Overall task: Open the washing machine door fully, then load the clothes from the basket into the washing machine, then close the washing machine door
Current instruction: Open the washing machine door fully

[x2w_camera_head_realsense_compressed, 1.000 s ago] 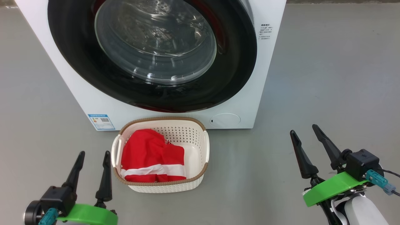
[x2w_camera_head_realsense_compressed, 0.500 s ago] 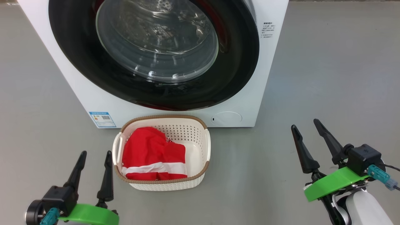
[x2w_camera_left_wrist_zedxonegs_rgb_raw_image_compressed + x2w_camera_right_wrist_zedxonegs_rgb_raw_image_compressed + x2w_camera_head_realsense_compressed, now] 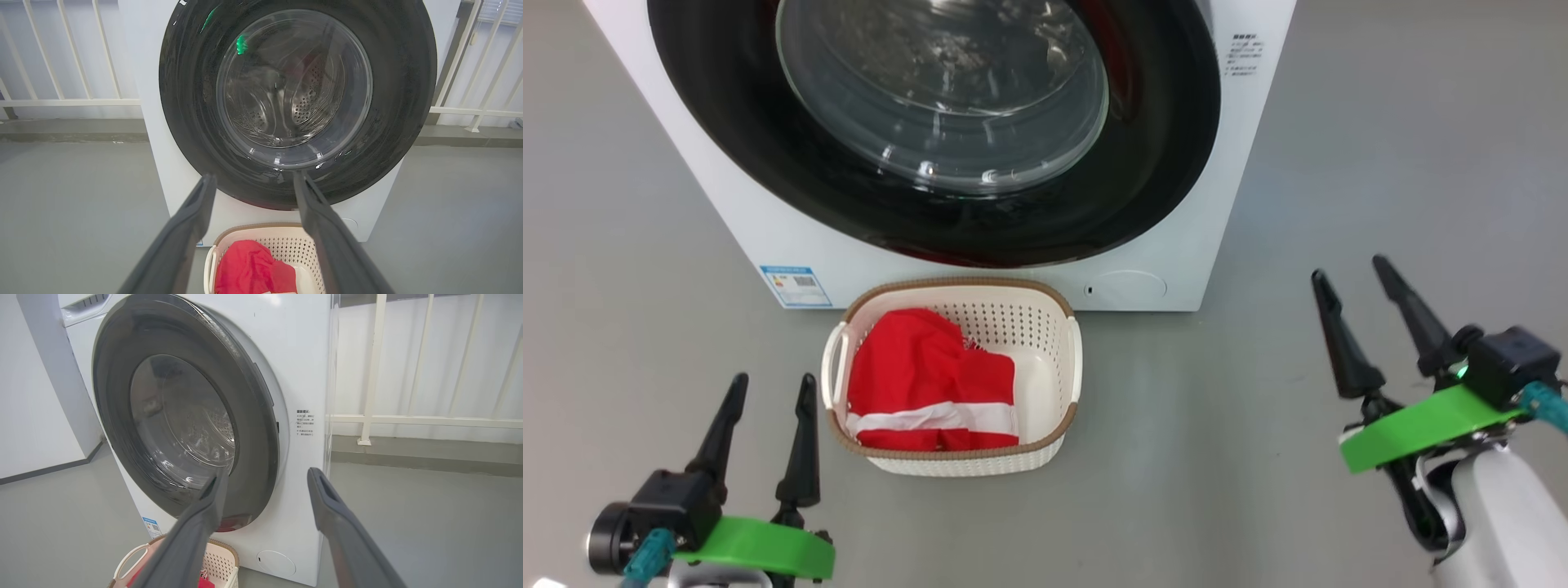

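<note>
Red fabric with a white stripe: the clothes [image 3: 923,384] lie heaped in the left part of the basket [image 3: 1045,445], with the cream bottom showing on the right. You have the basket upright on the grey floor [image 3: 1258,425], just in front of the washing machine [image 3: 760,237]. It stands below the door, between the blue sticker [image 3: 796,286] and the round flap [image 3: 1127,288]. Whether the rim touches the machine front, you cannot tell.

The washing machine door [image 3: 939,90] stands slightly ajar from the white front. Its black ring is glossy, and the steel drum holes are visible through the glass bowl. From your right wrist view the door's edge stands out from the cabinet.

Your left gripper [image 3: 773,380] hovers low at the left, just beside the basket's left handle and not touching it. Its fingers stand wide apart with nothing between them. In its wrist view they frame the lower rim of the door and the basket.

Your right gripper [image 3: 1347,269] hangs well to the right of the basket and machine, over bare floor. Its fingers are also spread and empty, tilted toward the machine's right edge.

A white railing [image 3: 61,102] runs behind the machine.
</note>
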